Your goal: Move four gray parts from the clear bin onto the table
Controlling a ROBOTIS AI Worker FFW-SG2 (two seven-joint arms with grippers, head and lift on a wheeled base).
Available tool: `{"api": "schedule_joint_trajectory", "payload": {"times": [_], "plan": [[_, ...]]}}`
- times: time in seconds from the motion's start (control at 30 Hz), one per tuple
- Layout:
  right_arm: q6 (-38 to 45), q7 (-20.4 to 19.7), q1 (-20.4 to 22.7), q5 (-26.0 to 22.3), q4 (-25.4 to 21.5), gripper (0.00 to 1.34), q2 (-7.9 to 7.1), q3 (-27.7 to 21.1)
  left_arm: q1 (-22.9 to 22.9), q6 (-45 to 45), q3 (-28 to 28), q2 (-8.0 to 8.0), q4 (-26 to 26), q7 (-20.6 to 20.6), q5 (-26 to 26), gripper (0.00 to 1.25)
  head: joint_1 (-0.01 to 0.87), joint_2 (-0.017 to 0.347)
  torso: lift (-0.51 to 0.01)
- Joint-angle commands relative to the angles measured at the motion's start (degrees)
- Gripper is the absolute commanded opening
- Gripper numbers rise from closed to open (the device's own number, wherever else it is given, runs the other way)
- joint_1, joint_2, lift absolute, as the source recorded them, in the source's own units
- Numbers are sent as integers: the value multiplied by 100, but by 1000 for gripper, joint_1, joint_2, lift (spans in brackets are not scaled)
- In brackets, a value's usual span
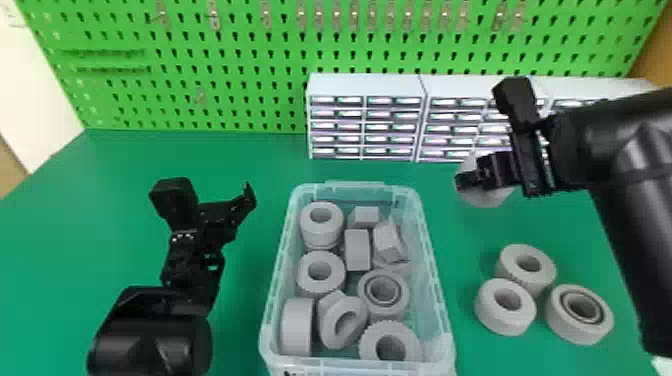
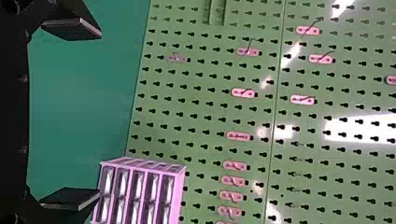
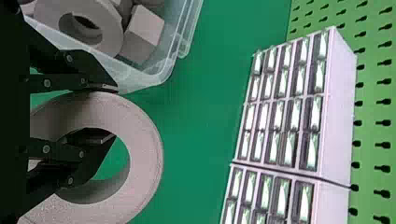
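Head view: the clear bin [image 1: 442,320] stands on the green table [image 1: 220,155] and contains an assortment of gray parts: upright thick-walled rings [image 1: 325,235], a ring with a notched outer edge [image 1: 415,345], a tilted ring [image 1: 330,330], a cylindrical part lying on its side [image 1: 297,327] and angular blocks [image 1: 357,250]. Three gray rings lie on the table to the right of the bin: two plain rings [image 1: 505,320] [image 1: 542,275] and one with a groove around its hole [image 1: 575,332]. The right gripper [image 1: 467,181] is beyond and to the right of the bin, with a fourth gray ring [image 1: 487,198] at its fingers. The left gripper [image 1: 235,215] is to the left of the bin. Small-drawer cabinets [image 1: 367,85] stand behind the bin, in front of a green pegboard [image 1: 240,75] fitted with metal hooks [image 1: 215,17].

Left wrist view: the left gripper [image 2: 95,114] is wide open, its two fingers well apart and nothing between them.

Right wrist view: the right gripper [image 3: 113,112] is closed on the wall of the fourth gray ring, one finger inside the hole and the other against the outer surface. The ring is outside the bin, near its wall; it is held clear of the table.
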Motion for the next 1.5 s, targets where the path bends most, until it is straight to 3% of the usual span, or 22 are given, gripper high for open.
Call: {"api": "schedule_joint_trajectory", "payload": {"times": [0.0, 0.43, 1.47], "plan": [[10, 0, 81, 50, -4, 222, -17, -106, -13, 0, -20, 0, 0, 0, 7, 1152, 693, 72, -52], [-131, 0, 265, 208, 102, 222, -26, -150, -48, 0, -64, 0, 0, 0, -2, 1152, 693, 72, -52], [-781, 0, 371, 226, 1271, 222, 18, 78, -74, 0, -73, -9, 18, 9, -2, 1151, 693, 72, -52]]}}
